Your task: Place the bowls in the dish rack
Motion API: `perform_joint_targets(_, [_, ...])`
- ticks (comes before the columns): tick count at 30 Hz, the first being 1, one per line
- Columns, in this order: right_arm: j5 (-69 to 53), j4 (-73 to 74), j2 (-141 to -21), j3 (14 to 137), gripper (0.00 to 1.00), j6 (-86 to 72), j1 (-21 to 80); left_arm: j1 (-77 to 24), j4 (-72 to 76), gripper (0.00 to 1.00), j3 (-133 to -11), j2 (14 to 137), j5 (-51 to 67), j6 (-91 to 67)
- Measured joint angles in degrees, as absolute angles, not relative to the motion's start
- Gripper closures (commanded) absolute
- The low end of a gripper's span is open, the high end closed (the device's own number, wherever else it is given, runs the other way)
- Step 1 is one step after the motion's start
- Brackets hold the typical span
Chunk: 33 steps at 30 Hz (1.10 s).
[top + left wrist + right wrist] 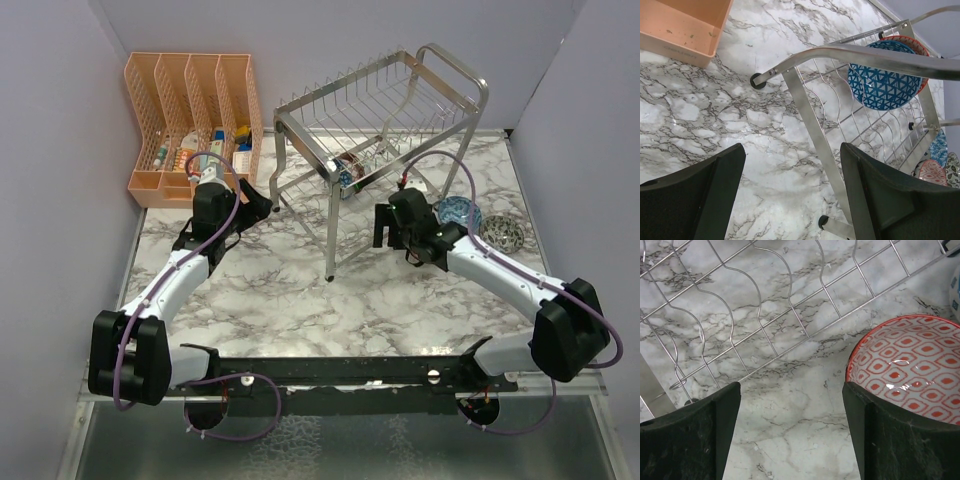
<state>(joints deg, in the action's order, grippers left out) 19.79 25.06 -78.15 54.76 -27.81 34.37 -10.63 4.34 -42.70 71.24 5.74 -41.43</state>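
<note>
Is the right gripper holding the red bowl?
No, the right gripper is open and empty; the red bowl sits off to its side.

The dish rack (330, 215) is silver metal. Its legs and tubes have a brushed satin sheen, and its thin wires shine brighter. The table (280, 300) looks like polished white marble with grey veins, smooth and faintly reflective. At 11 o'clock in the top view, the organiser (190, 95) is matt peach plastic. The blue bowl (882, 75), at 1 o'clock in the left wrist view, and the red bowl (910, 365), at 3 o'clock in the right wrist view, are glazed ceramic, and the red one shows glossy highlights. The fingers (695, 200) of the left gripper (791, 150) and of the right gripper (791, 387) are matt black plastic, finely grained.
</note>
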Motion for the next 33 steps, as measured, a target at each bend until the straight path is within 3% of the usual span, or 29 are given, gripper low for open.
perform_joint_targets(16, [7.99, 13.08, -81.95, 52.93, 0.18, -26.76, 33.78, -10.63, 4.16, 0.20, -42.70, 68.58, 5.76, -41.41])
perform_joint_targets(25, [3.31, 13.26, -84.03, 51.46, 0.18, -27.46, 33.76, -10.63, 4.14, 0.20, -42.52, 68.40, 5.74, -41.41])
perform_joint_targets(33, [3.79, 21.96, -75.29, 49.28, 0.18, -31.86, 33.76, -10.63, 3.73, 0.20, -42.28, 67.29, 5.76, -41.41])
